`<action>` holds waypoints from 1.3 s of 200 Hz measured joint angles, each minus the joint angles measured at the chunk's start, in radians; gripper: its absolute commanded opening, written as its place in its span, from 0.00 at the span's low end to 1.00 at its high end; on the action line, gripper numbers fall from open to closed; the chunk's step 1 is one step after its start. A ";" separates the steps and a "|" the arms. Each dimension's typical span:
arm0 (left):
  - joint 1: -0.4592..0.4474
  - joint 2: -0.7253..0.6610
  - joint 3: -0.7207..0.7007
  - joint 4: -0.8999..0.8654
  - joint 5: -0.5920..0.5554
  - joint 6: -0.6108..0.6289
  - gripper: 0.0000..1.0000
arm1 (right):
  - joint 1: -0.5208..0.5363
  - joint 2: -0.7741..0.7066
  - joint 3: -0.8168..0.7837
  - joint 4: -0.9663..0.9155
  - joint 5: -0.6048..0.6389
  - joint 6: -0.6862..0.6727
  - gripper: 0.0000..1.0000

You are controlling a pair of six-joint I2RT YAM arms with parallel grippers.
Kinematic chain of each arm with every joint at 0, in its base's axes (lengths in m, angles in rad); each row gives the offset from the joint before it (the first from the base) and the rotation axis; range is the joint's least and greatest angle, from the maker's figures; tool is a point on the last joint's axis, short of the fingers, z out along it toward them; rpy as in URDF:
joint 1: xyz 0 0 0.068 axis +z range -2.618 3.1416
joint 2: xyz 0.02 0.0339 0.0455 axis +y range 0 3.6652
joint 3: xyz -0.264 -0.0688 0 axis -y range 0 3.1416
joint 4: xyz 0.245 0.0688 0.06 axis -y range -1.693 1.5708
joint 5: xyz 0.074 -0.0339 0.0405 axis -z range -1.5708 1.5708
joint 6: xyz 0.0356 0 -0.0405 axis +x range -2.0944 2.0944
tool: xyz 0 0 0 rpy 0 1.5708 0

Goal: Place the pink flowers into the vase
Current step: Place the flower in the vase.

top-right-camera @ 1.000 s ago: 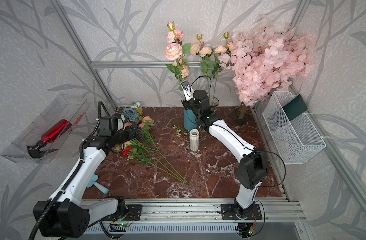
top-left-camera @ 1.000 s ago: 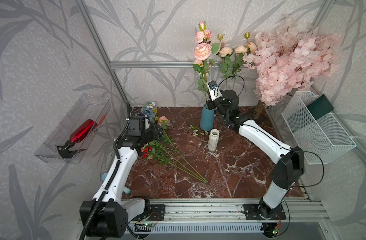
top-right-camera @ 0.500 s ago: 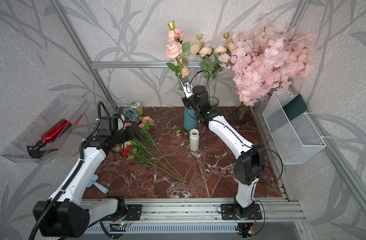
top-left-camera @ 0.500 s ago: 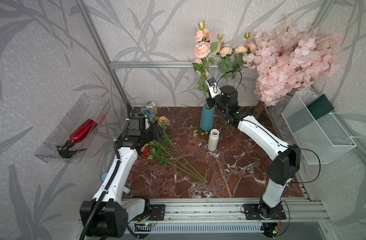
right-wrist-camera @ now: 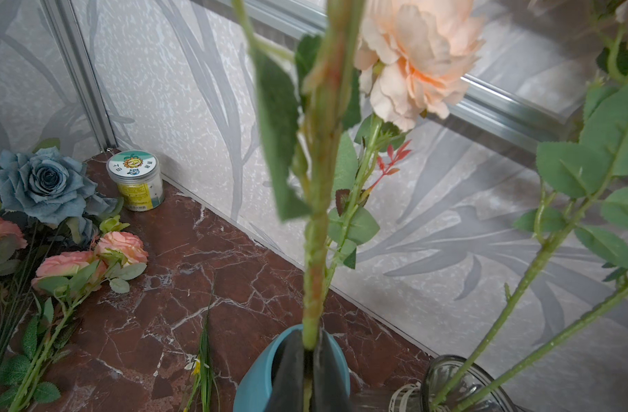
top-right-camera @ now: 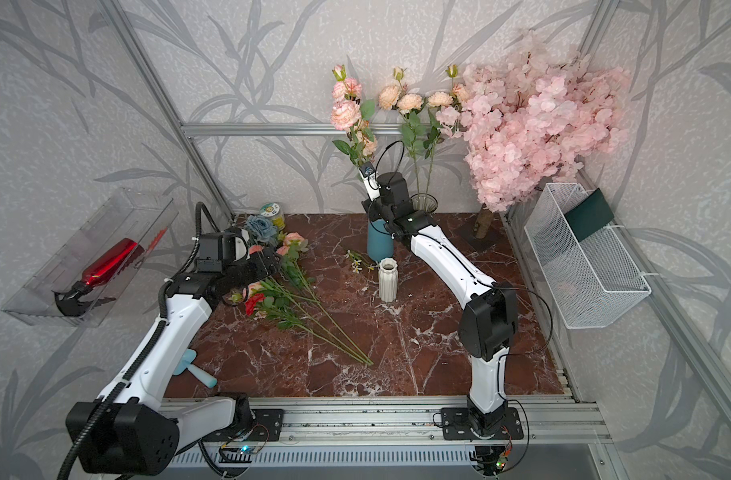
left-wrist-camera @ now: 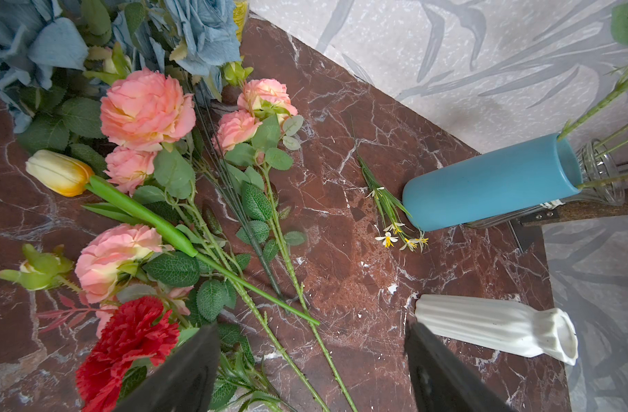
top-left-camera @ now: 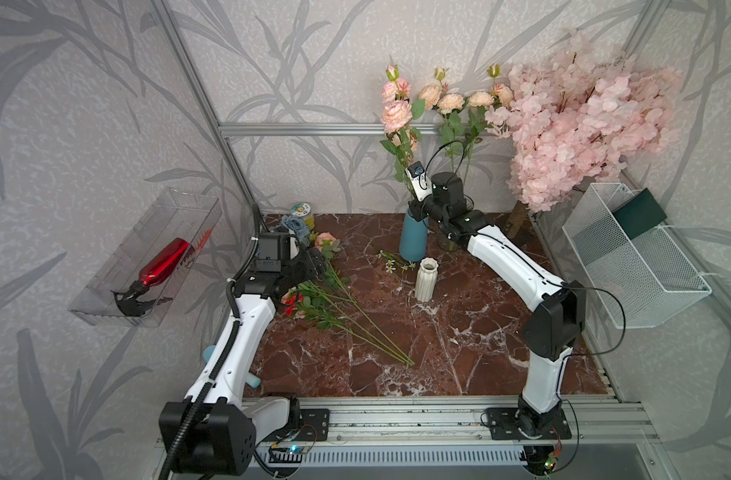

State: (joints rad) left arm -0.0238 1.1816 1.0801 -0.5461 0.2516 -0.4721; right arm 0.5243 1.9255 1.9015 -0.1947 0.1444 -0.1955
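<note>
Starting from the dark red, white-veined counter (top-left-camera: 480,353), you are mid-insertion, as I judge it. One spray of the pink flowers (top-left-camera: 396,114) rises upright from the blue vase (top-left-camera: 413,237), a smooth matte cylinder near the back wall, with its ruffled fabric blooms high above the rim. More pink sprays (left-wrist-camera: 146,108) lie flat in the mixed pile on the counter, their thin thorny stems fanned out. Your left gripper (left-wrist-camera: 312,333) hangs over that pile, jaws spread wide and holding nothing. Your right gripper (right-wrist-camera: 307,360) is pinched tight on the spray's knobbly green stem (right-wrist-camera: 316,232), right at the vase mouth. Next you likely need to release and see that the stem doesn't tip.
</note>
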 measured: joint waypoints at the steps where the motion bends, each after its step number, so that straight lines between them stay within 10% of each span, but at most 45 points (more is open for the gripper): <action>1: 0.000 0.000 0.000 0.000 0.000 0.000 0.83 | 0.000 0.001 0.001 0.000 0.000 0.001 0.00; 166: 0.000 0.000 0.000 0.000 0.000 0.000 0.83 | -0.018 0.076 0.051 -0.166 0.004 0.047 0.34; 260: 0.000 0.000 0.001 -0.015 -0.053 0.001 0.83 | -0.019 -0.121 -0.148 -0.107 -0.022 0.096 0.45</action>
State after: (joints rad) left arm -0.0238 1.1816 1.0813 -0.5610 0.1986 -0.4713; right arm 0.5056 1.8050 1.7531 -0.3016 0.1223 -0.0994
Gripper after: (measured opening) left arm 0.829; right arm 0.443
